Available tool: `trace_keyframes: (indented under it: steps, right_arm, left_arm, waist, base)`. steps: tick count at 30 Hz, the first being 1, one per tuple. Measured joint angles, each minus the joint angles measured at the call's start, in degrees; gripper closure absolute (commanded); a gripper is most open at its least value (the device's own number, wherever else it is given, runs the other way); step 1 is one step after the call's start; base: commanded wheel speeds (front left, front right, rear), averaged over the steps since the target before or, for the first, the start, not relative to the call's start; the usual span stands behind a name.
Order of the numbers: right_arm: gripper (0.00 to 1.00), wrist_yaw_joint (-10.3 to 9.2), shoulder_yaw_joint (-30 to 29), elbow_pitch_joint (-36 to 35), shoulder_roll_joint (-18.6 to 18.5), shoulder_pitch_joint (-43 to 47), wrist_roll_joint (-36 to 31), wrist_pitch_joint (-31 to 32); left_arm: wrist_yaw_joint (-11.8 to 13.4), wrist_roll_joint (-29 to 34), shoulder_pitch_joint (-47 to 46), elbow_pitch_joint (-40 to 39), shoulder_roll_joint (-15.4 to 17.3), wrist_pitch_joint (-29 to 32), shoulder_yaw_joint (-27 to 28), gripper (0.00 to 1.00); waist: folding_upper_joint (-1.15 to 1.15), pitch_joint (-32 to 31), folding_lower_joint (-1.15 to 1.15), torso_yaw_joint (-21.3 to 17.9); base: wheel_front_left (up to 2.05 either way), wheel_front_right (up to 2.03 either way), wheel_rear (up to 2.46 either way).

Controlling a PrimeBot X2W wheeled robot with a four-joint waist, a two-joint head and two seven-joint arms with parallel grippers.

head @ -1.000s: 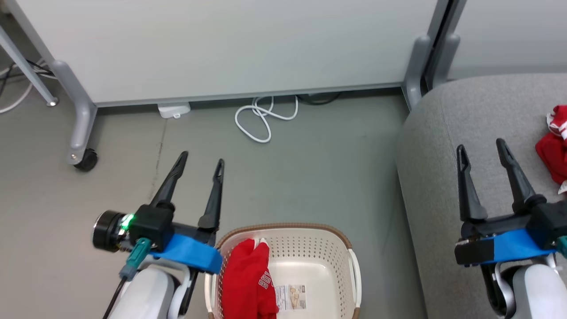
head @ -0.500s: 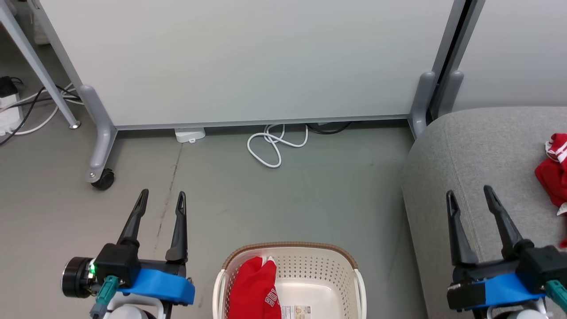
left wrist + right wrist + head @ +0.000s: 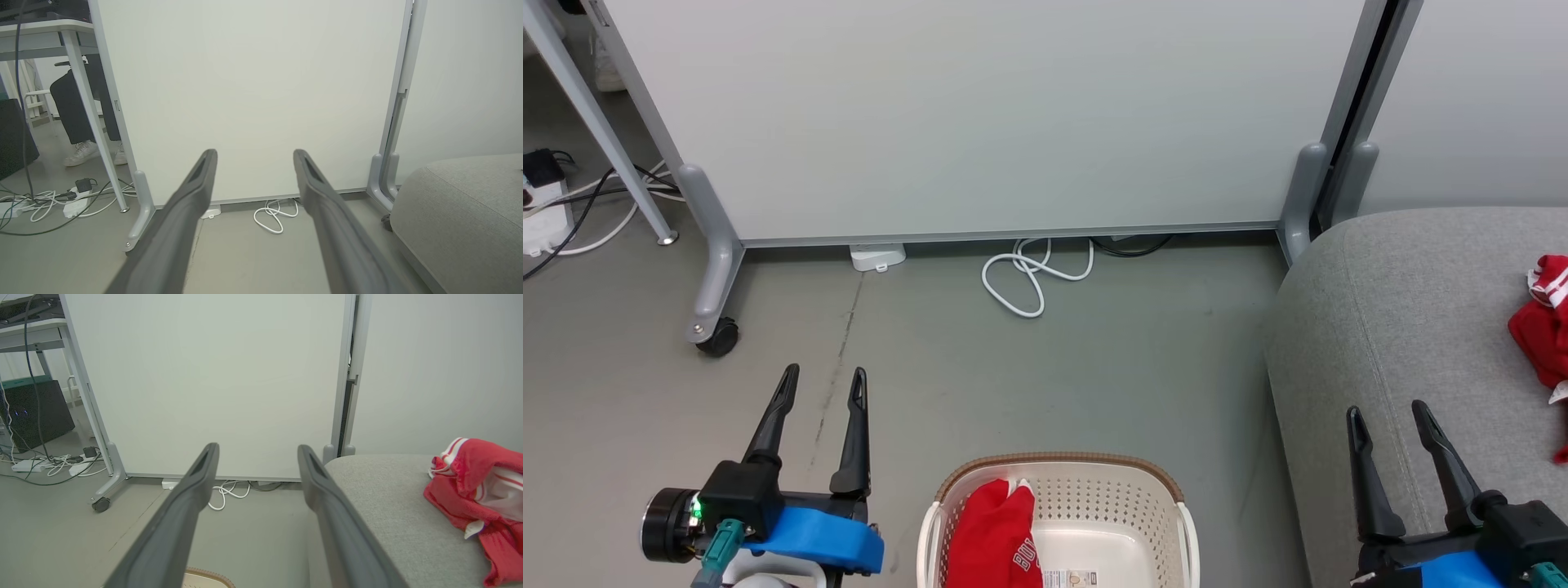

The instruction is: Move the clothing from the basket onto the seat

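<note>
One red garment (image 3: 996, 539) with white lettering lies in the left half of the cream basket (image 3: 1143, 502) at the bottom centre of the head view. A second red garment (image 3: 1539, 327) with white stripes rests on the grey seat (image 3: 1405, 310) at the right, and it is also in the right wrist view (image 3: 478, 482). My left gripper (image 3: 823, 384) is open and empty over the floor, left of the basket. My right gripper (image 3: 1387, 415) is open and empty above the seat's near left part, left of the garment there.
A white partition panel (image 3: 980, 114) on grey wheeled legs (image 3: 715, 327) stands behind. A coiled white cable (image 3: 1025, 278) lies on the floor at its foot. Cables and a power strip (image 3: 73, 204) sit far left, near a person's legs (image 3: 88, 122) beside a desk leg.
The head view has tilted up, so everything sits lower in the picture. The left gripper moved from beside the basket's rim out to the left; the right gripper drew back toward me.
</note>
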Motion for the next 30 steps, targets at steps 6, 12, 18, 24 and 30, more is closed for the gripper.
trace_keyframes:
  steps: [6,12,18,24,30]
  right_arm:
    - [0.0,0.0,0.37,0.29,0.01,-0.01,0.08,0.0]
    - [0.0,0.0,0.62,0.48,0.01,-0.14,0.07,0.0]
    - [0.0,0.0,0.92,0.52,0.02,-0.91,-0.12,0.0]
    - [0.0,0.0,1.71,0.3,0.03,-3.16,-0.78,-0.01]
    - [0.0,0.0,3.07,-0.21,0.05,-6.46,-2.18,-0.01]
  left_arm:
    - [-0.51,0.55,0.44,0.27,-0.78,0.0,0.48,0.0]
    - [-1.0,1.02,0.44,0.6,-1.12,0.0,0.88,0.0]
    - [-2.21,2.36,-1.85,1.35,-1.18,0.0,0.24,0.0]
    - [-3.97,4.64,-7.48,4.67,0.24,0.0,-3.94,0.0]
    - [-4.72,5.43,-14.39,10.58,1.57,0.0,-9.13,0.0]
  waist:
    - [0.0,-0.02,0.0,-0.21]
    - [0.0,0.44,0.0,-0.39]
    - [0.0,1.73,0.0,-0.85]
    - [0.0,4.38,0.01,-1.71]
    - [0.0,8.4,0.01,-3.15]
  base:
    - [0.0,0.0,0.0]
    - [0.0,0.0,0.0]
    - [0.0,0.0,0.0]
    - [0.0,0.0,0.0]
    - [0.0,0.0,0.0]
